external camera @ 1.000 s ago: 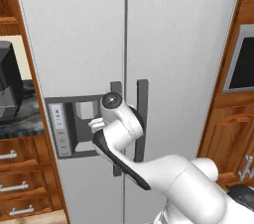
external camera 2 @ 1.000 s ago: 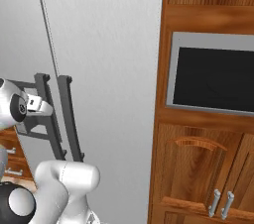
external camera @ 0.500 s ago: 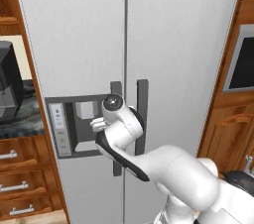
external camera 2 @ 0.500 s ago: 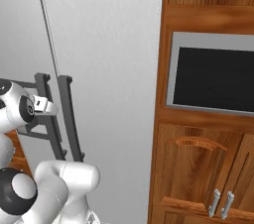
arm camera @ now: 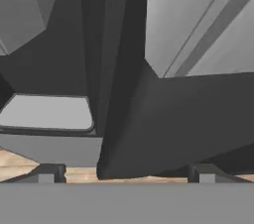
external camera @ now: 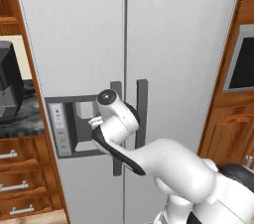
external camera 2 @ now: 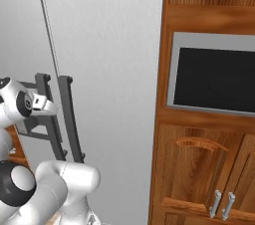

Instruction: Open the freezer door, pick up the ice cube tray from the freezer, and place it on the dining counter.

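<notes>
The freezer door [external camera: 74, 59], a tall light-grey fridge panel with a dark recessed dispenser panel [external camera: 74, 126], is closed and sits flush beside the plain grey right-hand door [external camera: 183, 54]. Its dark grey vertical bar handle [external camera: 116, 91] stands at the centre seam, just beside the matching handle of the other door [external camera: 142, 99].

Step in hand: the first one, opening the door. The ice cube tray is behind the closed door, so its position cannot be given.

Gripper state: the white arm's two-finger gripper [arm camera: 126, 172] is at the freezer door handle at dispenser height. In the hand view the two dark fingertips [arm camera: 47, 173] stand wide apart, with the dark bar [arm camera: 119, 119] rising between them. The jaws are open and appear to straddle the bar without clamping it; nothing is held.

Next move, as judged:
1. Close the jaws on the bar until both pads bear on it.
2. Pull outward along the arc of the door's hinge, which probably lies at its outer left edge.
3. Keep the wrist free to rotate with the swing, or the grip may slip off the narrow bar.
</notes>
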Motion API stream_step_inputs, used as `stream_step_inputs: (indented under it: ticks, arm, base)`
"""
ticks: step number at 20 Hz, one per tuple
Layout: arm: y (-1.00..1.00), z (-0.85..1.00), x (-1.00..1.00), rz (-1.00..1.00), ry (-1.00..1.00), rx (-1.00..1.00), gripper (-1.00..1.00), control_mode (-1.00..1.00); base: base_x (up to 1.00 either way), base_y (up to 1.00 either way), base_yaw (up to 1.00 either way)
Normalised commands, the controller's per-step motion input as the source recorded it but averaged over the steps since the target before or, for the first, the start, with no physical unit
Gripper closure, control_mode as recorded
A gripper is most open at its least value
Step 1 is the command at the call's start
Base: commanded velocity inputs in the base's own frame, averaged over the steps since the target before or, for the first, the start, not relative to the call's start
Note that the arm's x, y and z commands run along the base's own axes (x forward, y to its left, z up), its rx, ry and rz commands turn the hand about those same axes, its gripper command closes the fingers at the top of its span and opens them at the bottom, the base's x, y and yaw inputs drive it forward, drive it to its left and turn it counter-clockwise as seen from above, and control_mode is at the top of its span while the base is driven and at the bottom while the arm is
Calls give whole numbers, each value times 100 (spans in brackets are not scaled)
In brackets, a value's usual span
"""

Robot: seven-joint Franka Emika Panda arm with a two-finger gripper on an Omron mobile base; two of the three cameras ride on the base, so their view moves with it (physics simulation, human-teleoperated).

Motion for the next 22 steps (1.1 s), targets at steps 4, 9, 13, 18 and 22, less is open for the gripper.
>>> stream_step_inputs:
  ticks: [4, 9, 13, 18, 22]
  arm:
    - [0, -48, 41, 5, -6, 0, 100, -100]
    - [0, -65, 4, 20, -19, 0, 100, -100]
    - [0, -84, 0, 30, -27, 0, 100, -100]
    - [11, -88, -12, 35, -21, 1, 100, -100]
    - [35, -69, -81, 34, -8, 14, 100, -100]
  base:
    - [0, 0, 0]
    - [0, 0, 0]
    - [0, 0, 0]
    - [0, 0, 0]
    - [0, 0, 0]
